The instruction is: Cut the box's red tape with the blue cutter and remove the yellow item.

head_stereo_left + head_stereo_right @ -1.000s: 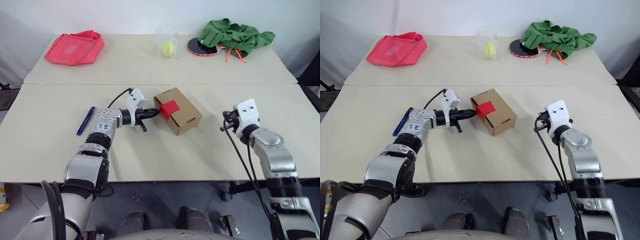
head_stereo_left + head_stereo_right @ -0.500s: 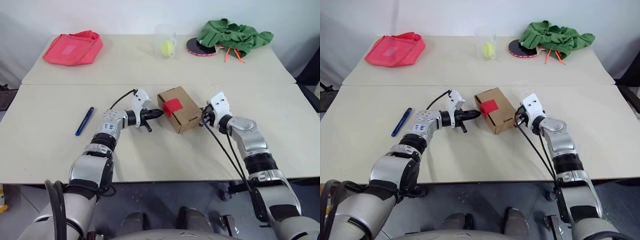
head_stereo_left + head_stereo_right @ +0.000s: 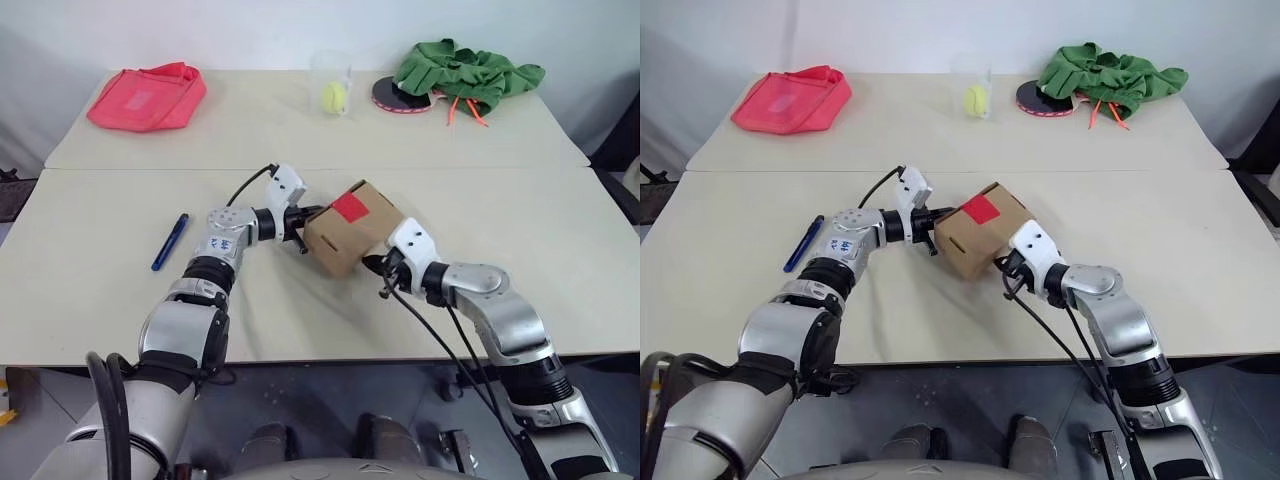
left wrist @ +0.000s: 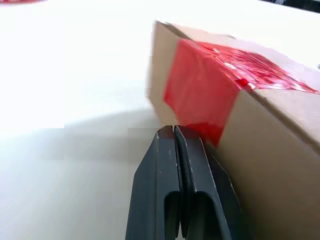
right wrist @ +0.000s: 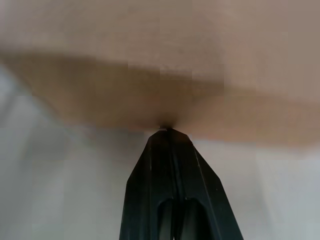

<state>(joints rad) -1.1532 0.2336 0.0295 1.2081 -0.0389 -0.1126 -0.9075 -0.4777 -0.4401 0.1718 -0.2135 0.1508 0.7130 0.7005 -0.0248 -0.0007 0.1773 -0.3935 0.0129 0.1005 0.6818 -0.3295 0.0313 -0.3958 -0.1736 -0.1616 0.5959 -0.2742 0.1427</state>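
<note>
Centre frame: small brown corrugated cardboard box tilted, pinched between closed, empty left gripper and right gripper; best lowered flat before fetching slim blue pen-shaped cutter.

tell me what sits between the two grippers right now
The box with its red tape, tilted, is wedged between the shut left gripper and the shut right gripper, as the left eye view shows.

Head pair overlooks the table; both wrist cameras sit close against the box.
</note>
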